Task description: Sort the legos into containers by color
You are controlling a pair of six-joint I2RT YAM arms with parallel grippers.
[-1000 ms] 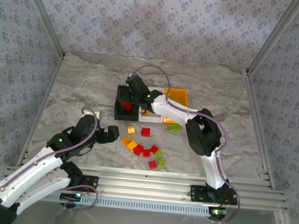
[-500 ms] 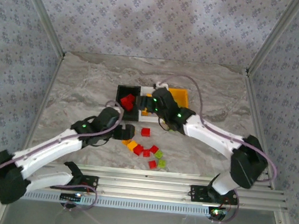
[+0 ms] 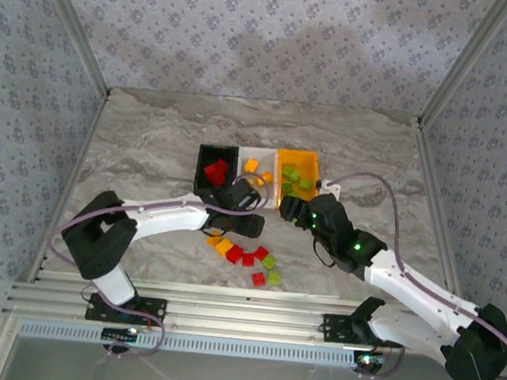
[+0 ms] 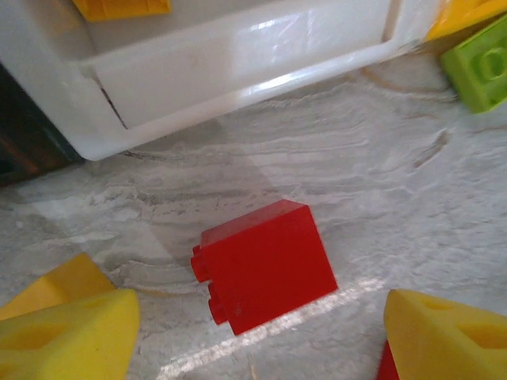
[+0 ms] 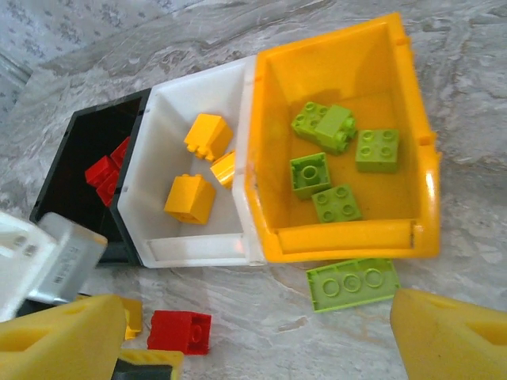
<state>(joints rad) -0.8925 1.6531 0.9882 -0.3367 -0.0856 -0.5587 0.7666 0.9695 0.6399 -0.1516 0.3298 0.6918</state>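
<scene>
Within the last second the two arms have swapped roles. The left arm, which was already stretched out to just left of the loose bricks, now reaches across to the front of the bins, and its left pincer (image 4: 260,328) comes down over a single red brick (image 4: 265,265) lying on the surface just in front of the white bin (image 4: 238,55). Its yellow fingertips (image 4: 71,324) stand apart on either side of that brick, narrower than they were a moment ago but not yet touching it. So the grasp looks begun, not made. The right arm, which was stretched over the black bin (image 3: 204,160), has drawn back. Its right pincer (image 5: 257,332) hovers spread and empty near the front of the orange bin (image 5: 348,241), above a flat green plate (image 5: 352,283) that lies on the surface just outside that bin's front wall. Red bricks lie in the black bin, orange-yellow ones in the white and green ones in the orange, so the colour scheme is settled. The red brick probably belongs in the black bin and the green plate in the orange. A cluster of loose bricks (image 3: 245,257) waits nearer the arms, so the sort is well along but not done.
</scene>
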